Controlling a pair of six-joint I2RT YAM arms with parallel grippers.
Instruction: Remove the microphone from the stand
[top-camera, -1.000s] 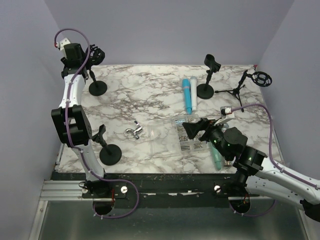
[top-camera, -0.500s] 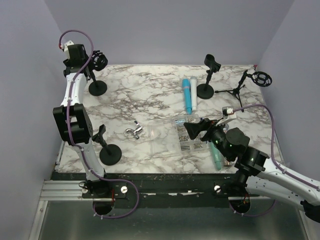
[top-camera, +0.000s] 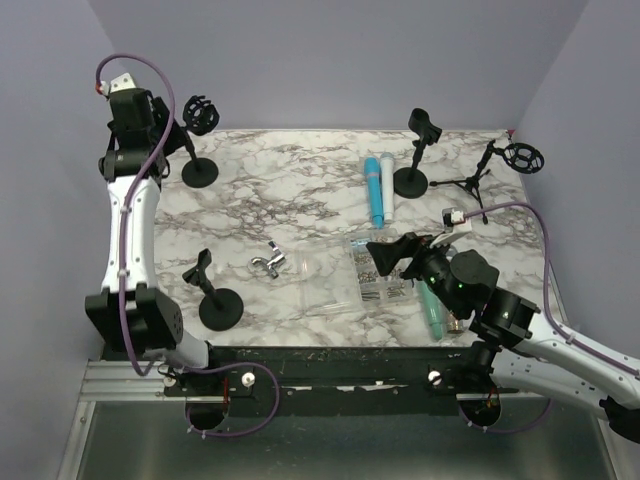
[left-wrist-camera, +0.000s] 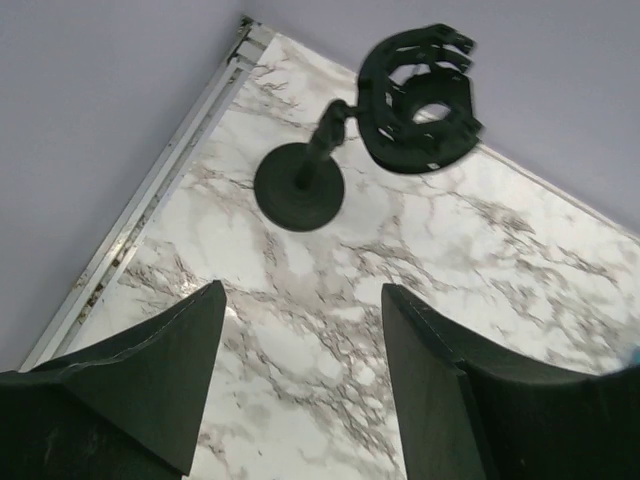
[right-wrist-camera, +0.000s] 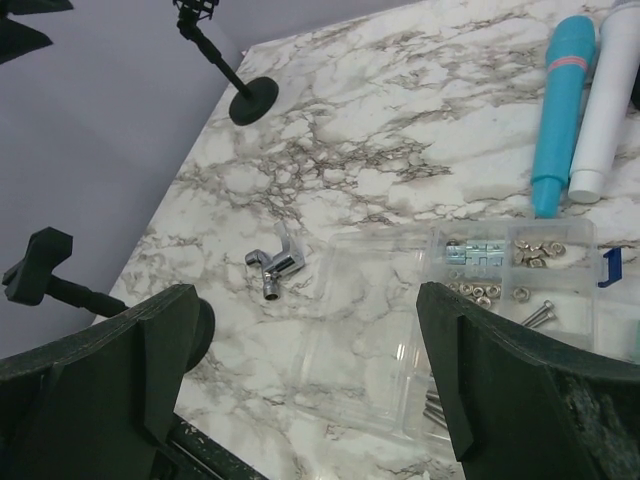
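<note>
"Where are the microphones?"

"Two lie flat on the marble table. The blue microphone and the white microphone are side by side, just left of the base of the far clip stand. A teal microphone lies at the near right, partly hidden under the right arm."

"And the grippers?"

"The left gripper hangs at the far left corner with its fingers spread and nothing between them. It faces the ring stand, whose round cradle leans out over the table. Only bare marble lies between the two. The right gripper is also spread wide and holds nothing. It hovers high over the clear box."

"What stands in the way?"

"For the right arm, the box. It sits between the gripper and the blue and white pair, with screws and nuts in its compartments and its clear lid folded out flat to the left. A chrome fitting lies just left of that lid."

"Anything else?"

"A near clip stand stands by the left arm's base, well apart from the rest. A tripod stand with its own ring cradle stands at the far right, beside the far clip stand."
</note>
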